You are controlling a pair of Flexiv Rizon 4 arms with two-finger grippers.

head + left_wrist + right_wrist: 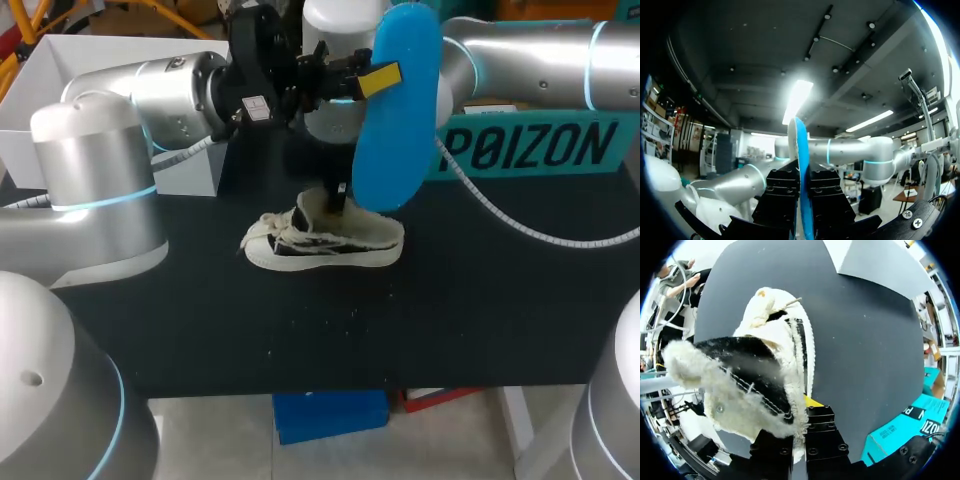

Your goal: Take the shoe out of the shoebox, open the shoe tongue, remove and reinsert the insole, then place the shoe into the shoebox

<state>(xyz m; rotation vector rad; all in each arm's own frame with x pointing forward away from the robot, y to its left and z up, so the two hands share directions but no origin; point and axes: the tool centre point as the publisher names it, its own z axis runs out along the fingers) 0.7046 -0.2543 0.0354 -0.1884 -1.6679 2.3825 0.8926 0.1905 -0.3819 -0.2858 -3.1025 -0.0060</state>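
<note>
Left gripper (803, 189): clenched on blue insole (395, 120) (edge-on between fingers (827, 192))
Right gripper (799, 434): pinching sneaker (320, 240) collar
Risk: insole twisting loose — narrow hold

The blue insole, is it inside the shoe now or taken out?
Out. The left gripper holds the insole in the air, above the shoe that lies on the table.

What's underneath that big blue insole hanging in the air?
A white furry shoe stands on the black table. The insole covers part of its heel, and the right arm's fingers show just left of the insole.
</note>
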